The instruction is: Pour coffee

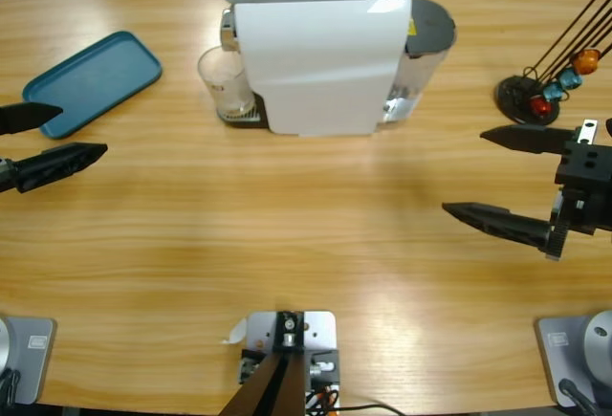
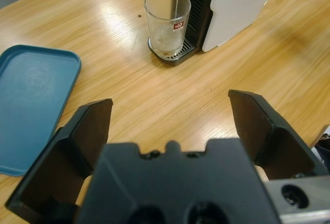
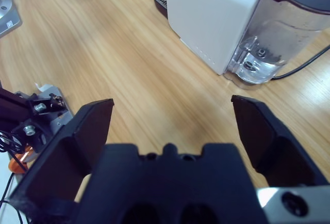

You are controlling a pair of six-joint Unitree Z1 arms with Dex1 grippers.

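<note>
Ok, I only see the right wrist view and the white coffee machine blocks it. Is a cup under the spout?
Observer: Yes, a clear drinking glass stands on the metal drip grate under the white coffee machine's spout.
Operator: Anything flowing?
Observer: A thin stream seems to fall into it; the glass is nearly empty.
Operator: And the left hand?
Observer: Open, apart from the glass, beside a teal rectangular tray.

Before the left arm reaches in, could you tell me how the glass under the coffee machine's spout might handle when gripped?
The glass looks rigid, smooth and clear, so it is probably slippery and breakable under hard squeezing. It stands upright on the drip tray, taller than wide, so a sideways nudge could tip it. A thin stream is running into it and little has collected, so it is likely light.
</note>
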